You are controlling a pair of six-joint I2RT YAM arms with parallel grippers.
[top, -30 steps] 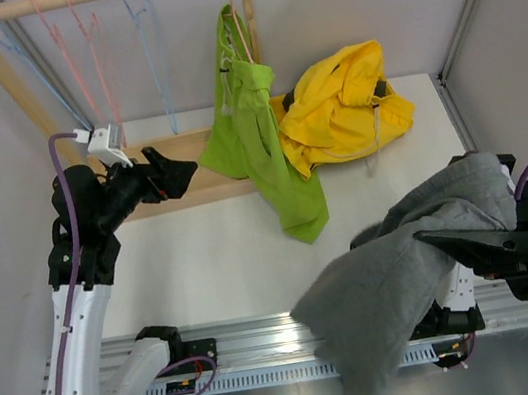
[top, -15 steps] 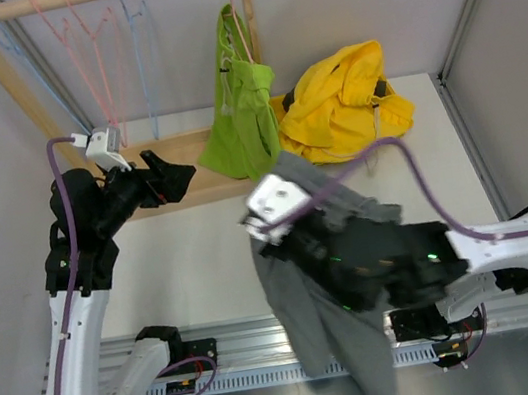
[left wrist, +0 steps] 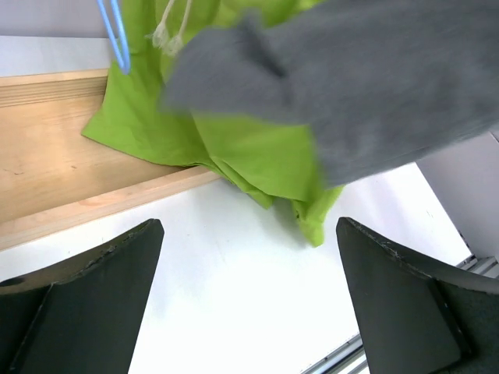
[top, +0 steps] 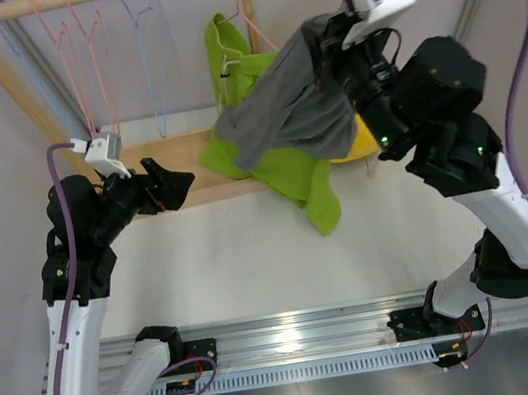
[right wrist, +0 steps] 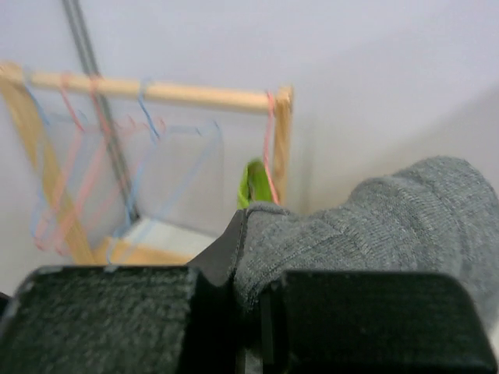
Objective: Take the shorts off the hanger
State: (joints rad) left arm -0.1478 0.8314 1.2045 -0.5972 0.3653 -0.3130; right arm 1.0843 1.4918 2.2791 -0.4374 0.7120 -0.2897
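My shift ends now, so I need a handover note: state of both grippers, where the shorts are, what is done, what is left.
Left gripper: open, empty, well above the table.
Right gripper: shut on the mid grey cloth shorts, raised beside the rack.
Lime green cloth shorts: on the pink wire hanger, lower end on the white table.
Yellow cloth shorts: mostly hidden behind the grey pair.
Done: grey pair is off the hanger.
Left: put it down, then free the lime green pair.
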